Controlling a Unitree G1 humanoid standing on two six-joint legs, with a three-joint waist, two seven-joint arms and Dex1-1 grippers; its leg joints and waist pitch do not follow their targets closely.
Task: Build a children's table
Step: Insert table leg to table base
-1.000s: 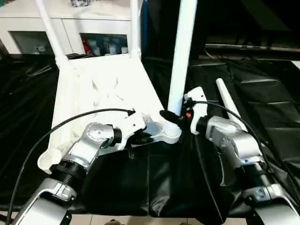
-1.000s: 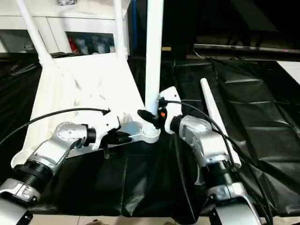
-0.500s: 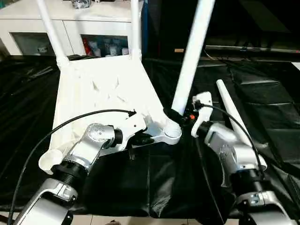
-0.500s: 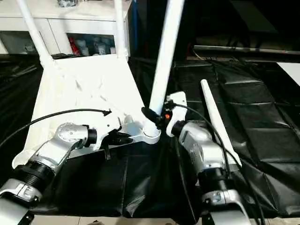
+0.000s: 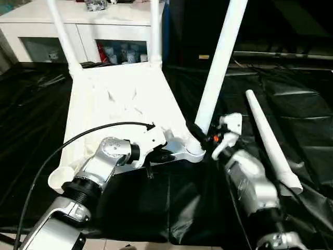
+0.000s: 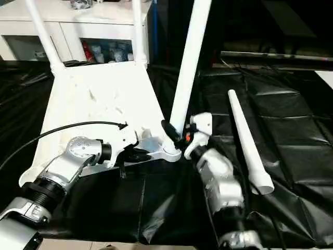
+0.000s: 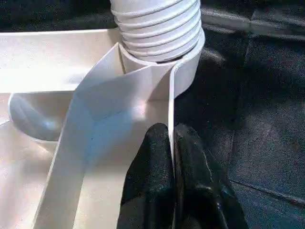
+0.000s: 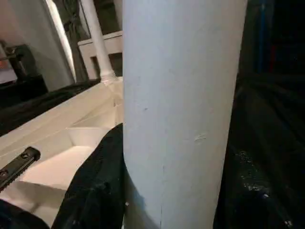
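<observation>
Place: indoor robot test room or lab, home-like furnishing | Evidence: worktop (image 5: 47,172) draped in creased black cloth (image 5: 307,135) | white cabinet (image 5: 78,26) behind it, open shelves with small coloured containers (image 5: 117,52) | black cables (image 5: 47,78) lying on the cloth | dark backdrop (image 5: 291,21) at the far side

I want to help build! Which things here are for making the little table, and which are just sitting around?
For the table:
white tabletop
two legs already standing in the far corners
leg held by the right gripper at the near corner
spare leg lying on the black cloth

Just sitting around:
white cupboard
things on its shelf
</observation>
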